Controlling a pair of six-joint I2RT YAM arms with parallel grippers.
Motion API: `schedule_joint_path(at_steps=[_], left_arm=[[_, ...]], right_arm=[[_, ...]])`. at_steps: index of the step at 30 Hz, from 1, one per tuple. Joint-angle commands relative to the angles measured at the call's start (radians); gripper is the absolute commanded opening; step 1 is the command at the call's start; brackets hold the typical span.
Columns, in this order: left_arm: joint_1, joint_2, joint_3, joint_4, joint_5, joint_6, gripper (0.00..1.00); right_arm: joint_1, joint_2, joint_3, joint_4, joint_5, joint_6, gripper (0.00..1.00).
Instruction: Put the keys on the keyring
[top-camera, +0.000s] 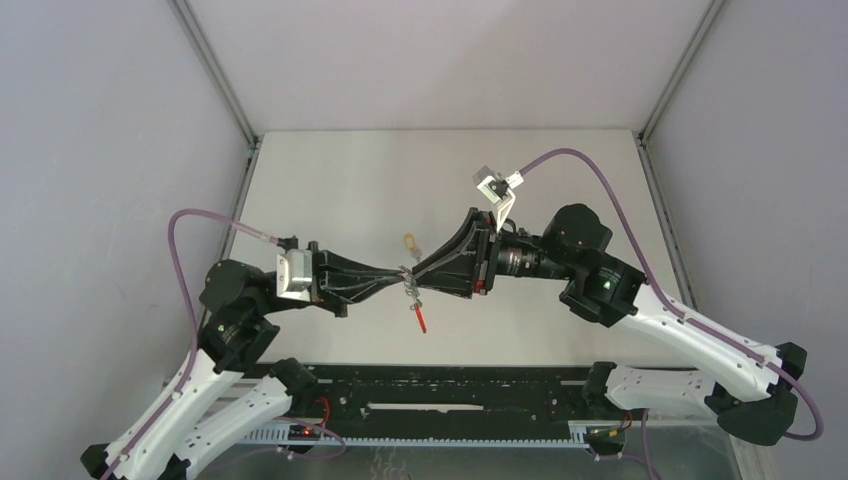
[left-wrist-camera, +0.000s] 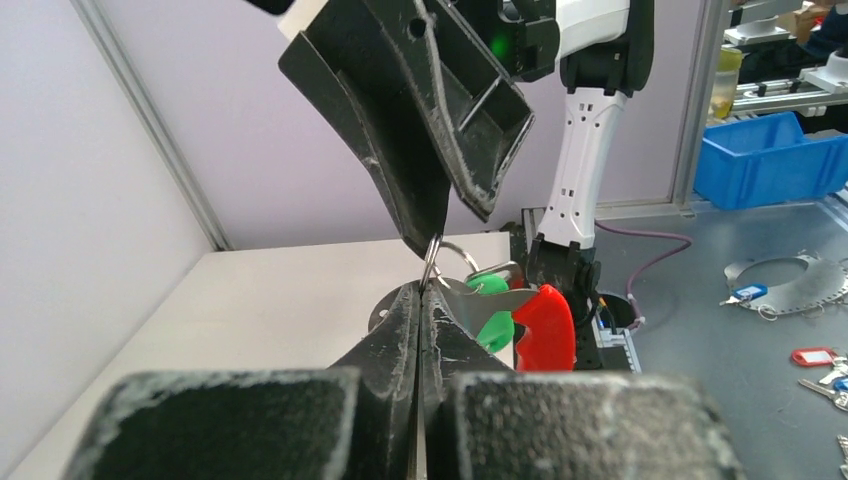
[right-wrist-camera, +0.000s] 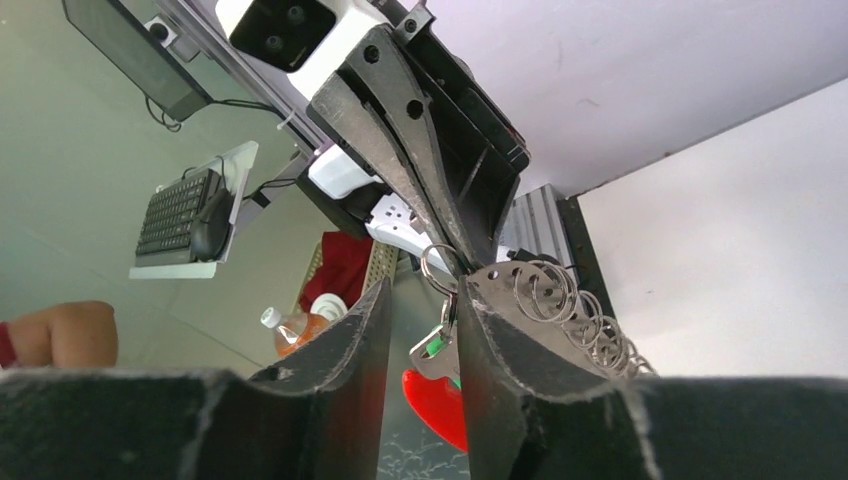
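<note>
My left gripper (top-camera: 402, 272) (left-wrist-camera: 422, 290) is shut on the grey metal edge of the keyring (top-camera: 411, 288) (right-wrist-camera: 560, 300), holding it above the table. Its red curved section (top-camera: 422, 320) (left-wrist-camera: 545, 328) (right-wrist-camera: 437, 408) hangs downward. A green-headed key (left-wrist-camera: 495, 322) (right-wrist-camera: 438, 350) dangles from a small wire loop (left-wrist-camera: 442, 262) (right-wrist-camera: 437, 270) at the gripped spot. My right gripper (top-camera: 414, 274) (right-wrist-camera: 425, 300) meets the left tip to tip, jaws apart, with the loop and green key in the gap against one finger (right-wrist-camera: 490, 335). The yellow-headed key (top-camera: 410, 241) lies on the table just behind.
White enclosure walls and metal posts (top-camera: 215, 70) bound the table (top-camera: 330, 190). Beyond the near edge are a blue bin (left-wrist-camera: 770, 160), another ring of keys (left-wrist-camera: 790, 285) on a grey bench, a bottle (right-wrist-camera: 290, 325) and a keyboard (right-wrist-camera: 180, 215).
</note>
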Motion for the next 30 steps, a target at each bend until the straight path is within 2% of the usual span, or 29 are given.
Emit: schedule_joint_path(at_steps=[1, 12, 16, 22, 30], left_arm=[[-0.003, -0.02, -0.013, 0.049, -0.035, -0.022, 0.0], [-0.002, -0.026, -0.017, 0.058, -0.048, -0.02, 0.0], [-0.002, -0.025, -0.017, 0.06, -0.047, -0.02, 0.0], [-0.003, -0.029, -0.015, 0.05, -0.03, -0.004, 0.0], [-0.003, -0.024, -0.01, 0.051, 0.021, 0.016, 0.0]], right_arm=[[-0.011, 0.009, -0.004, 0.05, -0.032, 0.032, 0.37], [-0.013, -0.014, -0.035, 0.025, -0.033, 0.037, 0.37], [-0.013, -0.01, -0.04, 0.045, -0.047, 0.045, 0.28], [-0.019, -0.012, -0.04, 0.047, -0.052, 0.047, 0.0], [-0.033, 0.002, -0.041, 0.027, -0.075, 0.071, 0.0]])
